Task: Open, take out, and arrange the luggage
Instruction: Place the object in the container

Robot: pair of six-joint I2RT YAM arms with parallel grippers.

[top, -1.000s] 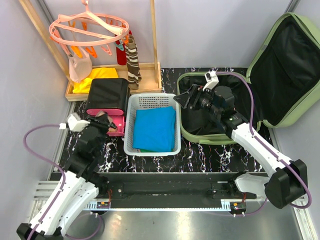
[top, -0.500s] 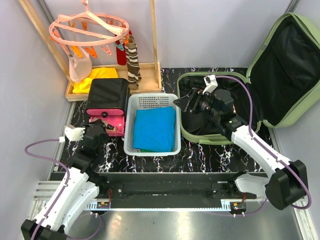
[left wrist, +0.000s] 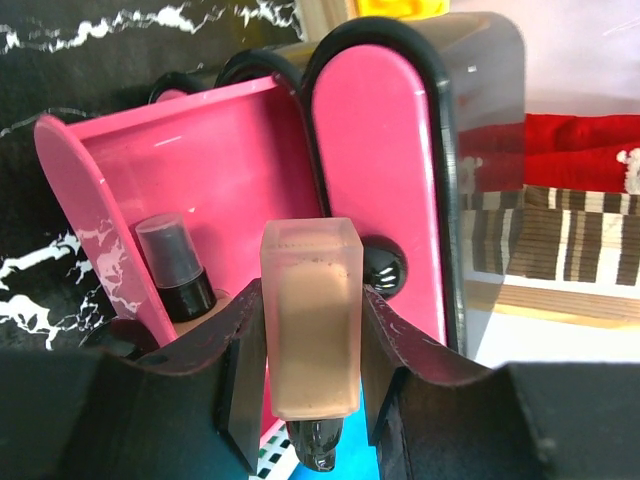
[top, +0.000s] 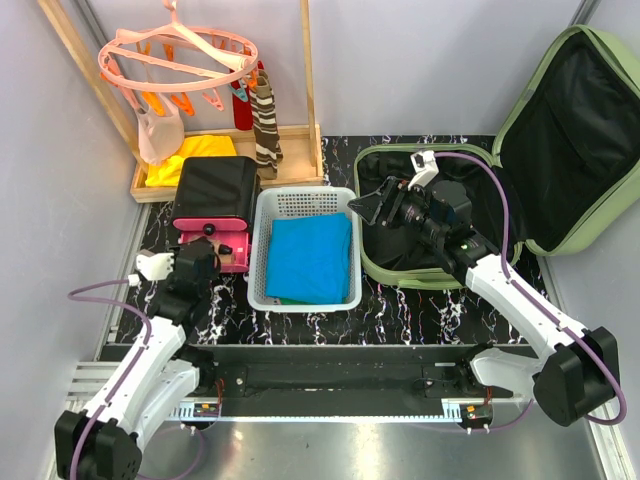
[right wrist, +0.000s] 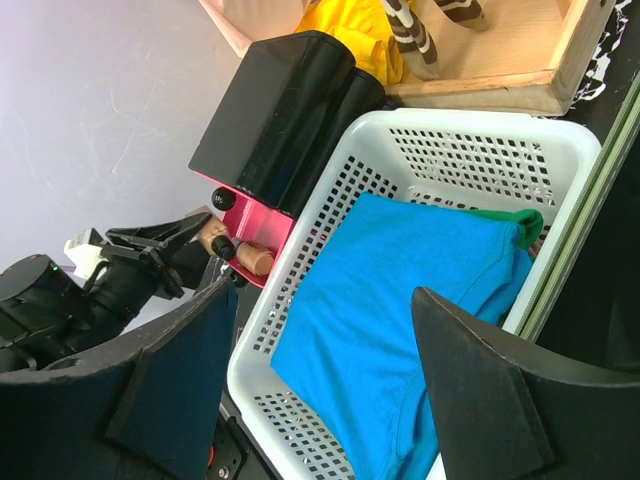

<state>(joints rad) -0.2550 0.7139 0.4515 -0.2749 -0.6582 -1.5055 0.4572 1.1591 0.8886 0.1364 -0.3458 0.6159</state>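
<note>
The light-green luggage (top: 572, 215) lies open at the right, its black-lined lid leaning on the wall. My right gripper (top: 368, 205) hovers open over the gap between the luggage's left rim and the white basket (top: 262, 262); in the right wrist view the right gripper (right wrist: 325, 292) has nothing between its fingers. My left gripper (top: 203, 250) is at the front of the pink and black case (top: 213, 195). In the left wrist view the left gripper (left wrist: 310, 370) is shut on a beige bottle (left wrist: 310, 300) with a black cap, held before the case's open pink inside (left wrist: 225, 170).
The basket holds a folded blue cloth (top: 310, 258) over something green. A dark-capped bottle (left wrist: 175, 265) stands in the pink case. A wooden rack (top: 295, 165) with a yellow cloth, a striped garment and a pink hanger ring (top: 180, 55) stands at the back left.
The left arm has drawn back a little toward the near edge with the beige bottle in its grip. The right arm has barely moved.
</note>
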